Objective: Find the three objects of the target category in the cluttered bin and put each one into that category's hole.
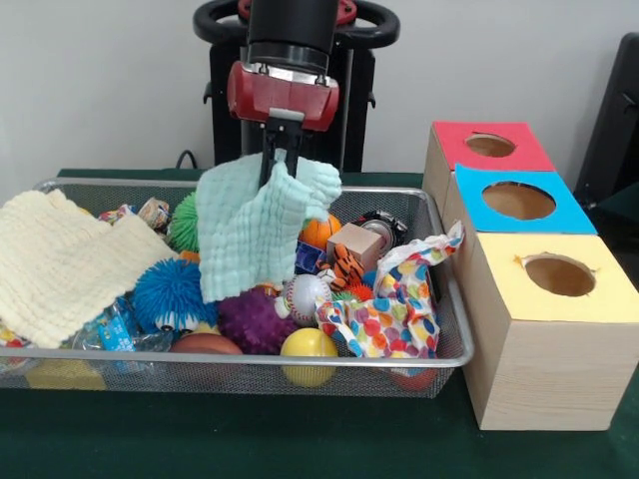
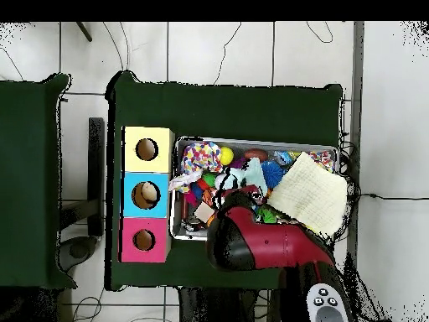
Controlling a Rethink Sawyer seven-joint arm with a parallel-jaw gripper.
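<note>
You are looking at the gripper with its fingers pinching a mint green cloth hanging above the bin, while the hole is sitting well off to the picture's right in the front view.

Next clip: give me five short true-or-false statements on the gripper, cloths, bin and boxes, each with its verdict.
1. The gripper holds a pale green cloth lifted above the bin. True.
2. A cream cloth is draped over the yellow-topped box. False: it lies at the bin's end farthest from the boxes.
3. The red-topped box stands closest to the robot. True.
4. The bin holds only cloths. False: balls and toys too, such as a yellow ball.
5. The blue-topped box sits between the other two. True.
</note>
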